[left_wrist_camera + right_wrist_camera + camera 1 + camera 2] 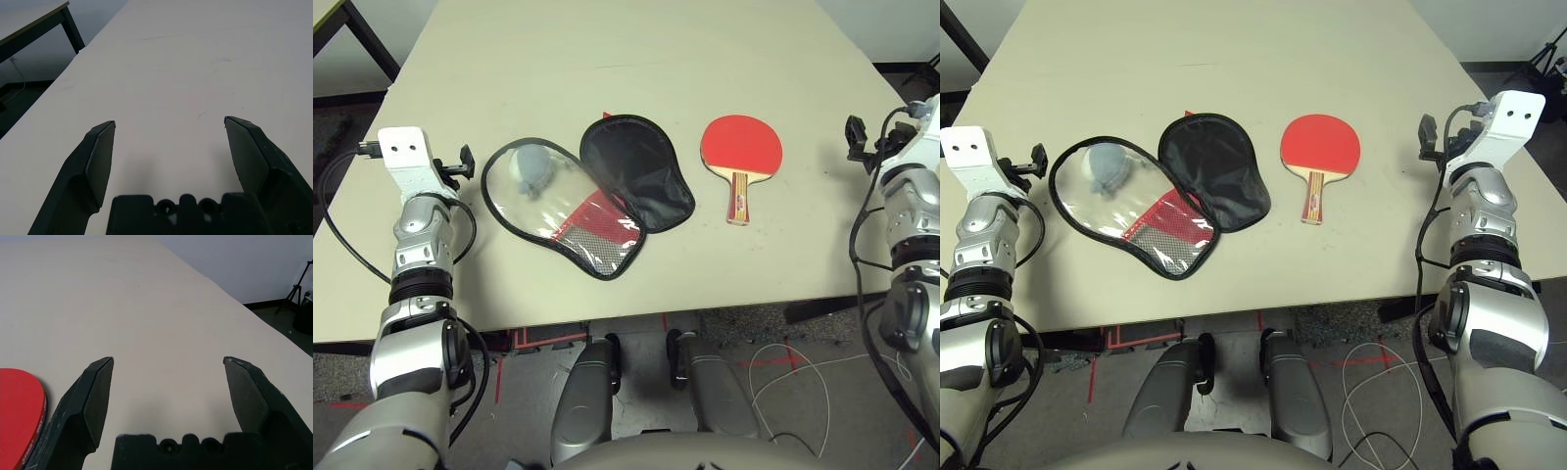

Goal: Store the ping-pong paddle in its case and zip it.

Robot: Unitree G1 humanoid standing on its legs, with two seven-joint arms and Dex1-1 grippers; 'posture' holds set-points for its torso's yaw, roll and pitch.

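Paddle [740, 145]: lay flat on the table [636, 44], right of centre in the left eye view, red face up, handle [739, 199] pointing toward the lower edge of the frame. Its red edge also showed at the lower left of the right wrist view.

Case [587, 191]: lay open on the table just left of the paddle, apart from it. Clear-lined half [538, 201] spread at centre left, with red fabric and mesh visible through it and a grey blur near its upper end. Black-lined half [636, 171] overlapped its right edge. Black zipper edging ran round both.

Left hand [168, 147]: fingers spread wide, holding nothing, above bare table at the left of the frame, close beside the case.

Right hand [168, 382]: fingers spread wide, holding nothing, at the far right, near the paddle but not touching it.
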